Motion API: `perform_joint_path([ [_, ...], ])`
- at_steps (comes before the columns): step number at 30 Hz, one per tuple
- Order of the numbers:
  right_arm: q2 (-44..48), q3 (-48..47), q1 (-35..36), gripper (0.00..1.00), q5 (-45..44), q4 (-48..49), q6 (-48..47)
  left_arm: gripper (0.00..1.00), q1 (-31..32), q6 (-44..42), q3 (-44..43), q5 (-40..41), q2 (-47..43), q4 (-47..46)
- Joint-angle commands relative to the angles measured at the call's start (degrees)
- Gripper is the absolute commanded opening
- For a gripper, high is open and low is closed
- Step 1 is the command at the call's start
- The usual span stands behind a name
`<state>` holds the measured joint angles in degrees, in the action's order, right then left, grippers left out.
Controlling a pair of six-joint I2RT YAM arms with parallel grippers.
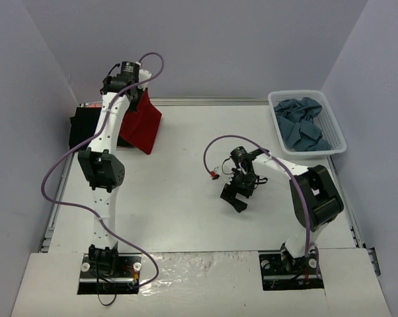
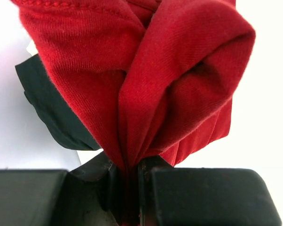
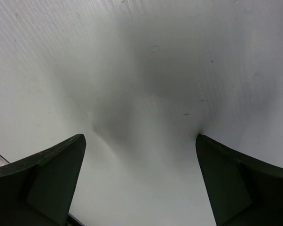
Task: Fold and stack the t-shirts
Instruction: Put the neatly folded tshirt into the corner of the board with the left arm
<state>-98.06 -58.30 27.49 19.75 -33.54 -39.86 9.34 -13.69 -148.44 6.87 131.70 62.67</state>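
The left end effector (image 2: 131,188) is clenching a bunched fold of the dark red t-shirt (image 2: 179,70), which is hanging from it. The black t-shirt (image 1: 80,129) is lying just left of it. The right end effector (image 1: 237,191) is hovering released over bare bench (image 1: 179,211) – slate blue-grey t-shirts (image 1: 301,125) are filling the white basket (image 1: 340,144) well beyond it.

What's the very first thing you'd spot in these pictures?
The bright red t-shirt, hanging bunched from the left gripper at the far left of the table, beside a black shirt. Next, the white basket in the far right corner, holding blue-grey shirts. The right gripper hangs open over the bare table.
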Motion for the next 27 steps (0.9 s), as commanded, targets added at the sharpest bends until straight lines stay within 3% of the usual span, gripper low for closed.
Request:
perform_joint_path([
  [1, -1.3, 0.8, 0.5, 1.0, -1.6, -1.4, 0.5, 0.02, 0.7, -1.4, -3.6, 3.4, -6.5, -2.0],
  [27, -3.4, 1.7, 1.3, 1.0, -4.8, -0.4, 1.5, 0.02, 1.8, -5.3, -2.2, 11.8, -10.1, -6.8],
])
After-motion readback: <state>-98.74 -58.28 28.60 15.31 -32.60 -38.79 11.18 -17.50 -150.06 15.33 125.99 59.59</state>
